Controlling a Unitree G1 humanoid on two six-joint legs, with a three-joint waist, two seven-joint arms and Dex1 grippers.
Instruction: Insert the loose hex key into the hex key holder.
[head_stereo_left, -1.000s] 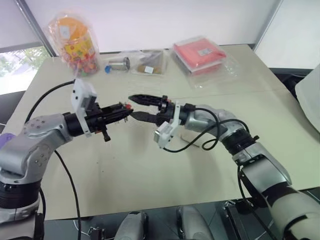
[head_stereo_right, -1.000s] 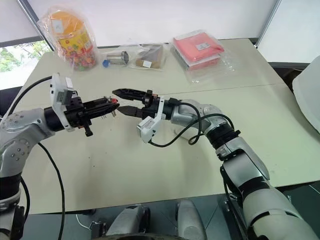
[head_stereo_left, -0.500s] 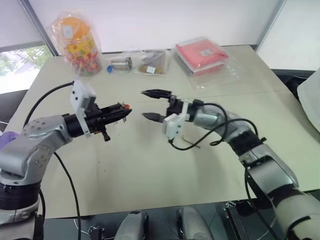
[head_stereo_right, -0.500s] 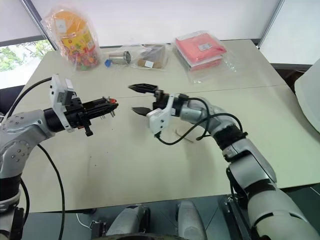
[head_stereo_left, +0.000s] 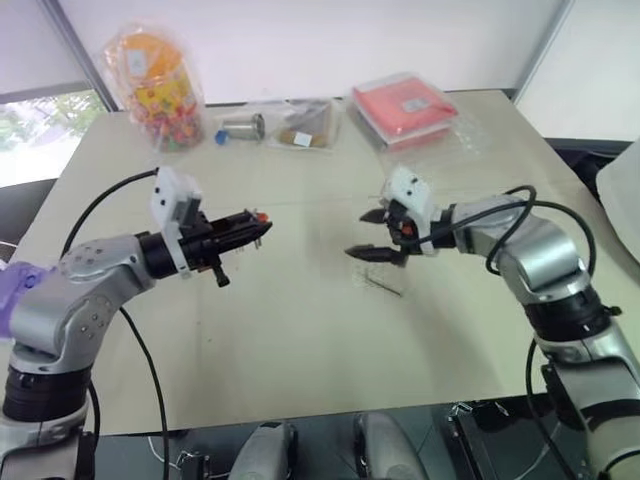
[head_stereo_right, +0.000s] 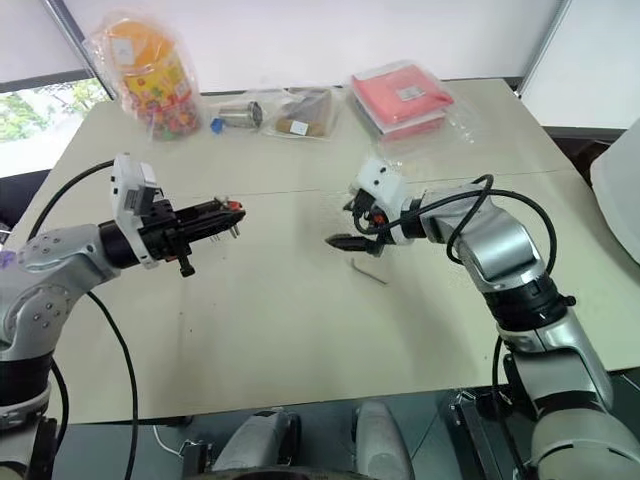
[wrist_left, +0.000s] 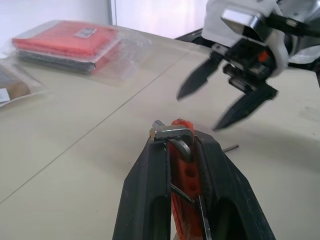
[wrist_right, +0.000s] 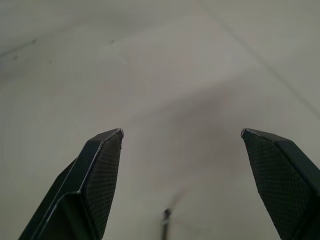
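Left gripper clenched on the hex key holder, held level above the table, silvery keys poking from its side. Right gripper spread wide, empty, angled down well above the loose hex key, which lies flat on the table; contact looks unlikely but is hard to judge.

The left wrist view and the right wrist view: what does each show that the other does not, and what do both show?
Left wrist view: the left pincer shut on the orange hex key holder, and a red packet. Right wrist view: the open right pincer from behind, its fingers wide apart. Both: the beige table and the loose hex key lying on it.
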